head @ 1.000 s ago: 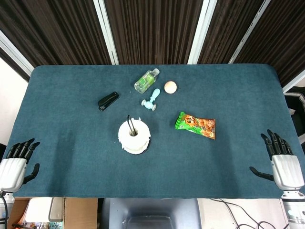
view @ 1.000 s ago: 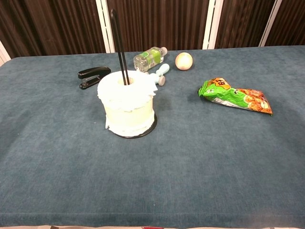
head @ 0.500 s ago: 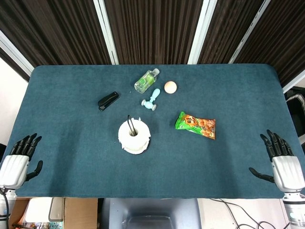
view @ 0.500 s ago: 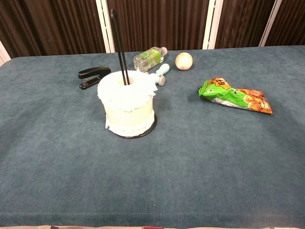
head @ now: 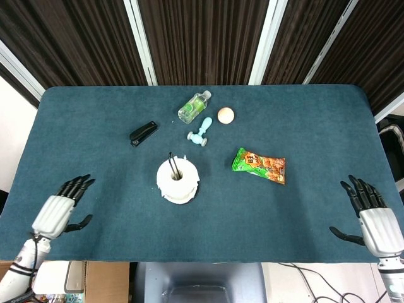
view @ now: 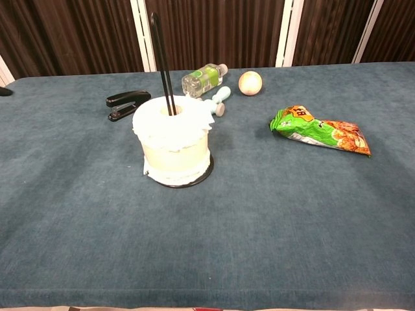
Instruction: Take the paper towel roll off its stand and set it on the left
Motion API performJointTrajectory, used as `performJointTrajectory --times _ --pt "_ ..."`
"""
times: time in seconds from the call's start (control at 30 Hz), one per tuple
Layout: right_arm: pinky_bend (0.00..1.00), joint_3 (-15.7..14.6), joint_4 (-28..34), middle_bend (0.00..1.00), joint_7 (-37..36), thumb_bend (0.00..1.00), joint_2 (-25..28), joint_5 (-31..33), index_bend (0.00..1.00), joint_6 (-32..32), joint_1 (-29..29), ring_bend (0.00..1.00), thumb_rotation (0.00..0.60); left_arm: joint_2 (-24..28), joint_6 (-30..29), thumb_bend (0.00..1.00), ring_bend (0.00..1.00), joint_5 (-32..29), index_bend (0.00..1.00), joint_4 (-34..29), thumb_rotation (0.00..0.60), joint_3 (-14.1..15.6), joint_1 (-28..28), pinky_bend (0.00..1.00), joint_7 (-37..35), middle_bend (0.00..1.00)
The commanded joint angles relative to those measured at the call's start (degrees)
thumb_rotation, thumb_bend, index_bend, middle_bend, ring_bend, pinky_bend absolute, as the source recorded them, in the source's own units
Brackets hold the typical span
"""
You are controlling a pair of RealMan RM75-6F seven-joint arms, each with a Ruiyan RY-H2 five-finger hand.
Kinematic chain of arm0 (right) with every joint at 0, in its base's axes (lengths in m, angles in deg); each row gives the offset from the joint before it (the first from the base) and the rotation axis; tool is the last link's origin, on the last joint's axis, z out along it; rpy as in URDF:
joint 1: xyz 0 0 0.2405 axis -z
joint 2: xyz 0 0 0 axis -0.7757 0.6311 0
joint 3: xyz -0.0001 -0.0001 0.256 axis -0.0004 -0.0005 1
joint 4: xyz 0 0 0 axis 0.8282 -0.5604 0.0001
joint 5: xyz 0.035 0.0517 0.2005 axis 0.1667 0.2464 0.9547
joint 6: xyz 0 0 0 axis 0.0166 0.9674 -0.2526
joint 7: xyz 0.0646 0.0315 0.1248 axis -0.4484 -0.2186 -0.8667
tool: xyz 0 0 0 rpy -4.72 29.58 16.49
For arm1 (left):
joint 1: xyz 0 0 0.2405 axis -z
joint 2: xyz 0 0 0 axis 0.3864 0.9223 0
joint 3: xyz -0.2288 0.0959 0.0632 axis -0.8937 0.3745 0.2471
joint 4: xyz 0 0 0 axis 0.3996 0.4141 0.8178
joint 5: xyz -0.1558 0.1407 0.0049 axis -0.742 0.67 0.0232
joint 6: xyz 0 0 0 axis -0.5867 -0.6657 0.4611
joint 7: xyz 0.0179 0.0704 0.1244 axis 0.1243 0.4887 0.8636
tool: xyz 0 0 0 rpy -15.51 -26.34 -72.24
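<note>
- left hand: fingers apart, holding nothing, over near-left counter edge.
- right hand: fingers spread, holding nothing, at near-right edge.
- paper towel roll: on its stand, upright, well right of left hand and beyond it, far left of right hand.
- snack bag: between roll and right hand.

We see a soft white paper towel roll on a thin black metal stand, over matt teal cloth table.
</note>
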State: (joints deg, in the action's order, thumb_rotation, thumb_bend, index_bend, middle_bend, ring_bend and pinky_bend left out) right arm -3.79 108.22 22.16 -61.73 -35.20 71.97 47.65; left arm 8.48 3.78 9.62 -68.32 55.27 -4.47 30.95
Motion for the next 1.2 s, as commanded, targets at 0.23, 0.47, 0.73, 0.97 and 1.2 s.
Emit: performJointTrajectory --times 0.23,0.47,0.73,0.97,1.2 --pt "0.22 -0.1 0.0 0.0 -1.1 0.12 0.0 -0.3 0.0 0.8 0.4 0.0 0.6 -8.7 3.1 0.33 0.0 1.7 0.0 4.6 0.6 -1.6 6.2 0.13 -11.2 0.0" --pt "0.22 0.0 0.0 0.0 -1.8 0.12 0.1 -0.6 0.0 1.9 0.8 0.0 0.6 -15.5 3.8 0.33 0.0 0.4 0.0 10.6 0.6 -3.6 9.7 0.12 -16.7 0.0" --pt "0.22 -0.4 -0.4 0.0 -2.4 0.12 0.0 -1.6 0.0 2.6 1.2 0.0 0.6 -19.6 8.1 0.33 0.0 -2.7 0.0 12.9 0.6 -4.3 13.1 0.12 -15.9 0.0" --pt "0.22 -0.5 -0.6 0.0 -2.4 0.12 0.0 -1.9 0.0 2.8 1.3 0.0 0.6 -22.2 10.5 0.33 0.0 -4.7 0.0 13.8 0.6 -5.1 15.4 0.12 -15.5 0.0" --pt "0.22 -0.5 -0.5 0.0 -2.6 0.12 0.0 -2.0 0.0 2.9 1.3 0.0 0.6 -24.2 12.2 0.33 0.0 -6.2 0.0 13.1 0.6 -6.2 17.9 0.12 -13.7 0.0"
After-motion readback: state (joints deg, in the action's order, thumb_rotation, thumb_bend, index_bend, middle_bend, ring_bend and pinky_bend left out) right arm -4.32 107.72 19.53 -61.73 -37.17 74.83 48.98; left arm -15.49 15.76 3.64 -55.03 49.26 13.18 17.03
